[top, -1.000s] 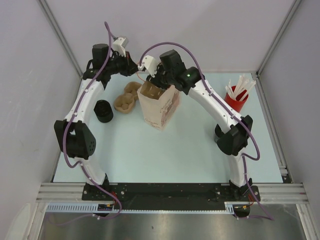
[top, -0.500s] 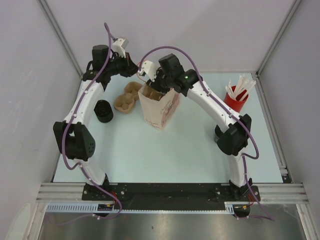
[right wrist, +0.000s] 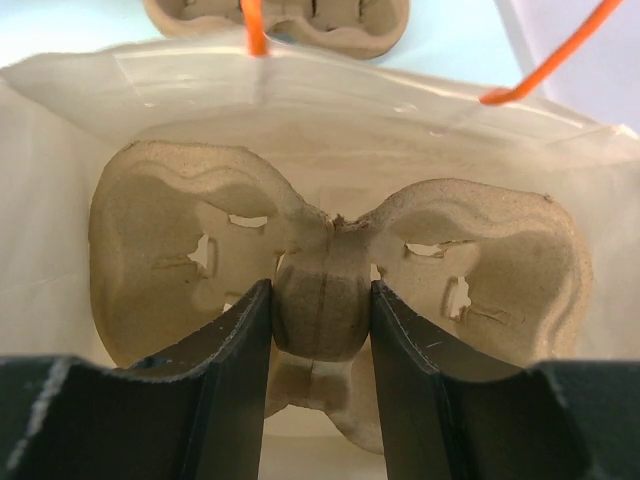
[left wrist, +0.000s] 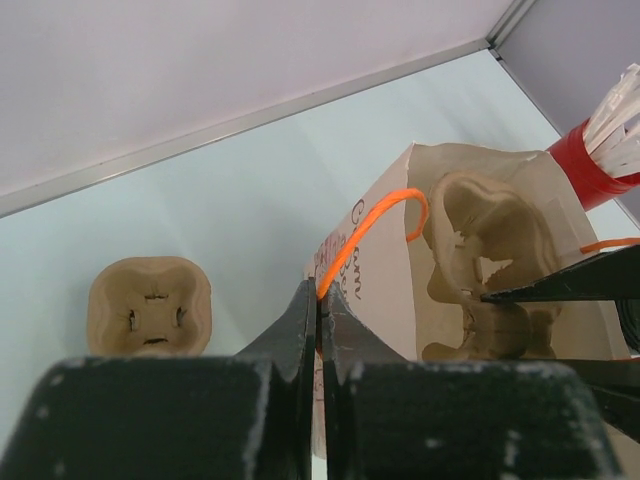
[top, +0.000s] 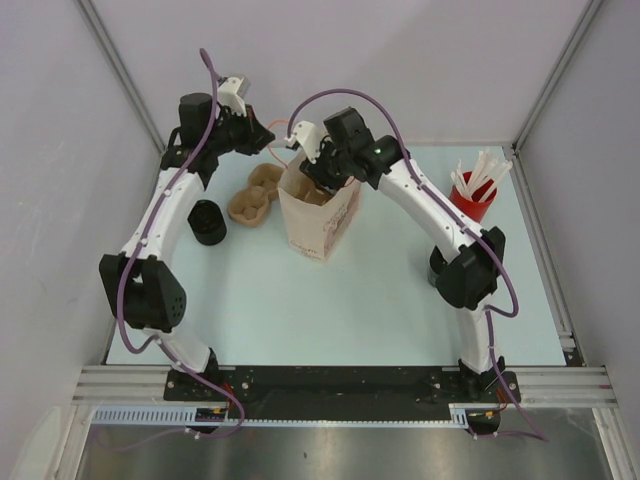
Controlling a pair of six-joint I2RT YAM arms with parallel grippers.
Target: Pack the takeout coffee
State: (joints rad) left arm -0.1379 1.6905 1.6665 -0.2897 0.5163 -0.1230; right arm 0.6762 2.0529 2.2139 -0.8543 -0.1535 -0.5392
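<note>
The left gripper (left wrist: 318, 300) is pinching the orange handle (left wrist: 365, 232) of a paper bag (top: 322, 225) standing near the table's (top: 350, 310) far edge, while the right gripper (right wrist: 320, 295) is clamping the middle ridge of a cup carrier (right wrist: 180, 240) inside it. The takeout coffee (top: 207, 222) is sitting by the left edge.
</note>
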